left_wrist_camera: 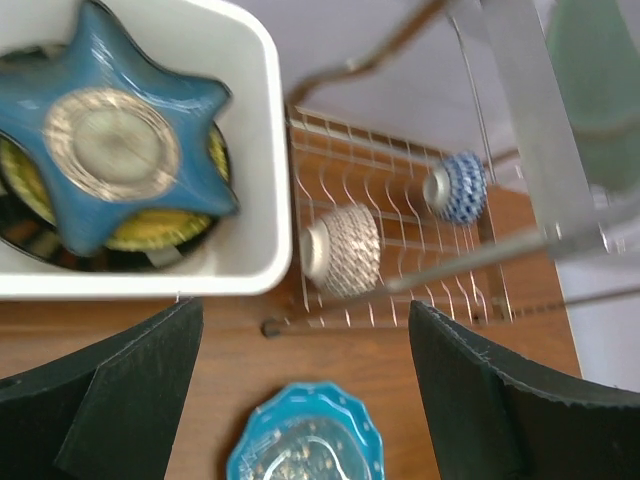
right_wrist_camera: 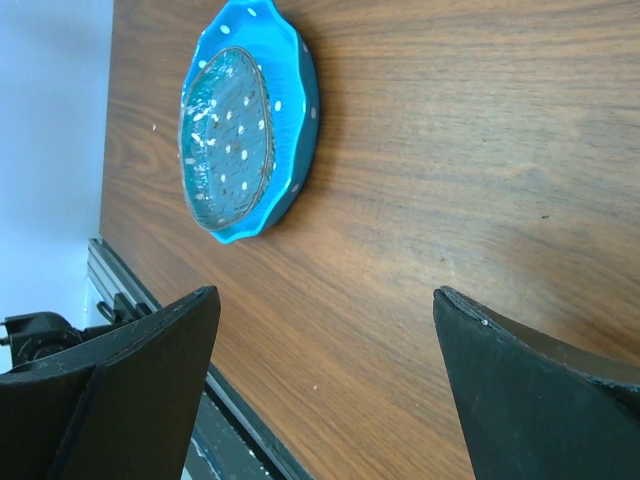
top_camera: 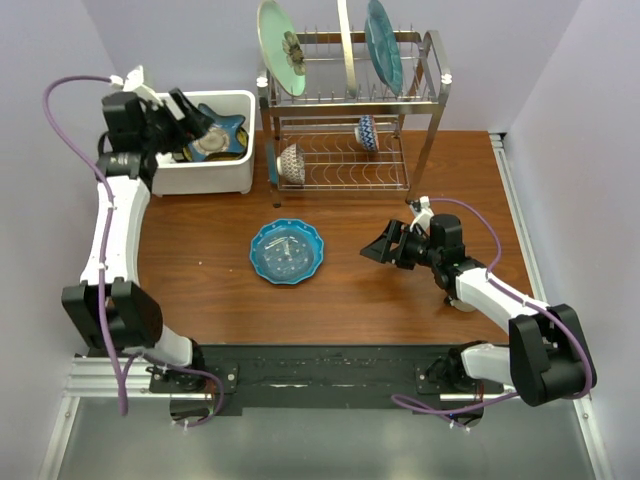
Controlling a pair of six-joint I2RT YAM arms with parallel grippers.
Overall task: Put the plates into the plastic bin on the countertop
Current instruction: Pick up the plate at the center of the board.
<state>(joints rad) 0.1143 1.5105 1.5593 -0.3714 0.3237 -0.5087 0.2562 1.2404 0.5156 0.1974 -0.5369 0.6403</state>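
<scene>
I have the left arm (top_camera: 118,225) stretched far forward, the left pincer (top_camera: 196,113) spread wide. The right arm (top_camera: 490,290) lies bent and low, the right pincer (top_camera: 376,250) aimed left, fingers wide apart, probably hovering, though its height is hard to judge.

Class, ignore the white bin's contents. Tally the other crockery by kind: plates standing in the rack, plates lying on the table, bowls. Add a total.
Plates standing in the rack: 3 (flowered green plate, edge-on pale plate, teal plate)
Plates lying on the table: 1 (blue scalloped plate)
Bowls: 2 (cream bowl, blue bowl)
Total: 6
</scene>
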